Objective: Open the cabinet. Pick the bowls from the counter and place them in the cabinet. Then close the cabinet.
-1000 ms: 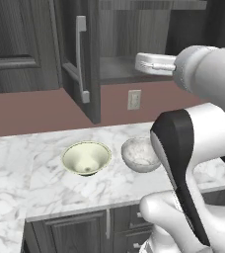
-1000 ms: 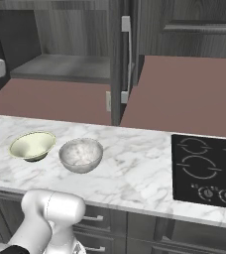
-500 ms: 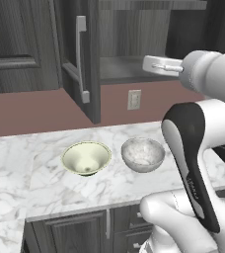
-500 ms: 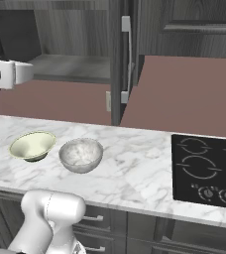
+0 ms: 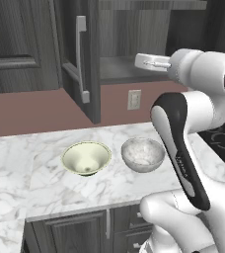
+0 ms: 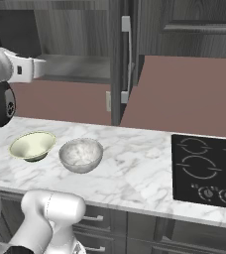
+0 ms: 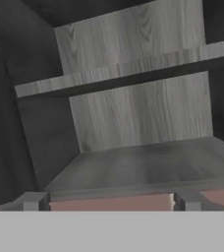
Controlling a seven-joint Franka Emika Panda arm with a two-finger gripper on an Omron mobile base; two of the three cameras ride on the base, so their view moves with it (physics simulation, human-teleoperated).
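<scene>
Cabinet (image 5: 85, 59) open; both bowls (image 5: 86, 158) sit mid-frame on table (image 5: 45, 188). Pincer (image 7: 109, 202) spread, empty, facing shelf — descending, arm could clip the door.

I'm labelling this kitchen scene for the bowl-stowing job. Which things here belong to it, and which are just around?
Belongs to the job:
cabinet, door open
cream bowl on the counter
marbled bowl beside it
gripper, facing the cabinet shelf

Just around:
cooktop
wall outlet
low cabinets
</scene>
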